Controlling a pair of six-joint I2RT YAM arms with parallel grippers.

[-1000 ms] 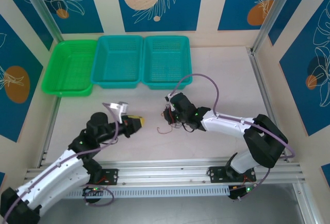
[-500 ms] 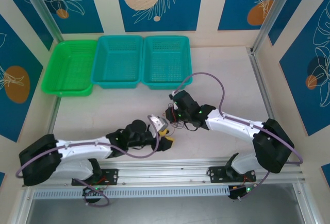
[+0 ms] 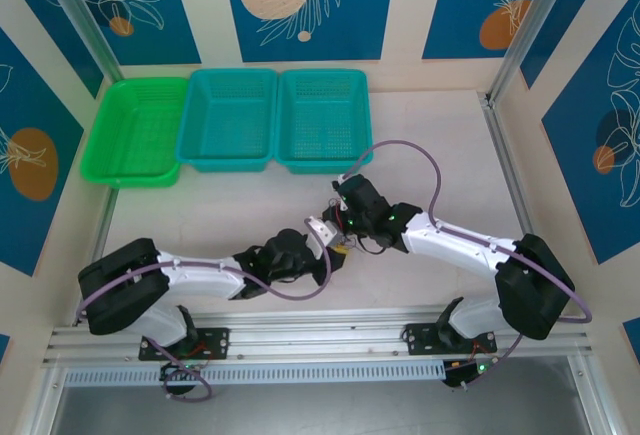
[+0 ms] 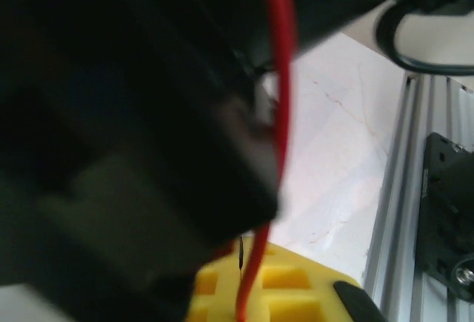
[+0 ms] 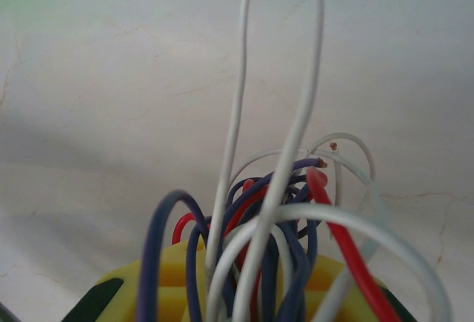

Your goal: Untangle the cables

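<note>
Green basket [image 3: 140, 127], teal basket [image 3: 230, 115], 2nd teal basket [image 3: 322, 115] in row, far edge of pale tbl [image 3: 440, 155].

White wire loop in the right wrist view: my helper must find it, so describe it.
Above the pale table, a bundle of blue, red and white wires rises from the yellow pads. One white loop stands far taller than the rest.

Pale table [image 3: 230, 215]; at far edge, green basket [image 3: 137, 130], teal basket [image 3: 232, 115], second teal basket [image 3: 324, 115], apparently touching.

A lab test cell: aluminium rails [image 3: 320, 333], decorated panel walls [image 3: 400, 5], plastic baskets [image 3: 230, 120].
</note>
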